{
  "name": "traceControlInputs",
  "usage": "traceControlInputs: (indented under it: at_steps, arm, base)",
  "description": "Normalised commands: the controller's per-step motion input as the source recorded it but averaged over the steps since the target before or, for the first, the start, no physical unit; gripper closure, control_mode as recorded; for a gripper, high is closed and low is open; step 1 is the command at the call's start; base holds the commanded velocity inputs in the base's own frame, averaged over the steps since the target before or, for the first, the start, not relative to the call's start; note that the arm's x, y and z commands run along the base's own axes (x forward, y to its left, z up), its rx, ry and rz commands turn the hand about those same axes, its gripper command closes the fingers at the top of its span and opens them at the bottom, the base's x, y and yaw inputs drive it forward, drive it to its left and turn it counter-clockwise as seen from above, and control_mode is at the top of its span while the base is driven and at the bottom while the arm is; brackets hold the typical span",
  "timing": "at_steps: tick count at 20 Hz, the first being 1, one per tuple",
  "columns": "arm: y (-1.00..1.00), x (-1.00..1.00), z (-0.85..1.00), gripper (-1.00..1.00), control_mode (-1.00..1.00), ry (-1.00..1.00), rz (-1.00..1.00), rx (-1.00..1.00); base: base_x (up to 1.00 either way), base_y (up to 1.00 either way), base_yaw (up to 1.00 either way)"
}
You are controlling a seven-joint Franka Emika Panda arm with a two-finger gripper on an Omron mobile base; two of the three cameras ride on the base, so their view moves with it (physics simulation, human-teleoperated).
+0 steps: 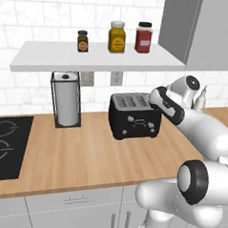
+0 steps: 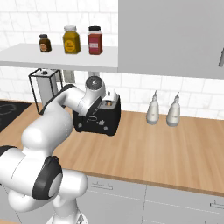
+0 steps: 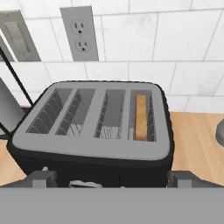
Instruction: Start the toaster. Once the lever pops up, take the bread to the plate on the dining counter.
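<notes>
A black toaster (image 1: 135, 116) stands on a wood counter (image 1: 84, 157) against a white tiled wall, beside a paper-towel holder (image 1: 66, 99) and below a shelf (image 1: 90, 59) carrying three jars (image 1: 117, 37). The bread (image 3: 141, 117) sits on edge in the rightmost of the toaster's four slots as the hand camera sees them. The arm reaches over the toaster's right side, its gripper (image 3: 111, 179) hovering just in front of the top, jaws spread wide and holding nothing. Two pale bottles (image 2: 162, 109) stand further along the counter, well apart from the toaster.
</notes>
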Motion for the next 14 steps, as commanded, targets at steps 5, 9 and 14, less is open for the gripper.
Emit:
traceControlInputs:
  at_steps: [5, 9, 14]
  arm:
    - [0.0, 0.0, 0.0, -1.0, -1.0, 0.0, 0.0, 0.0]
    - [0.0, 0.0, 0.0, -1.0, -1.0, 0.0, 0.0, 0.0]
    - [0.0, 0.0, 0.0, -1.0, -1.0, 0.0, 0.0, 0.0]
  base:
    - [0.0, 0.0, 0.0]
    - [0.0, 0.0, 0.0]
    - [0.0, 0.0, 0.0]
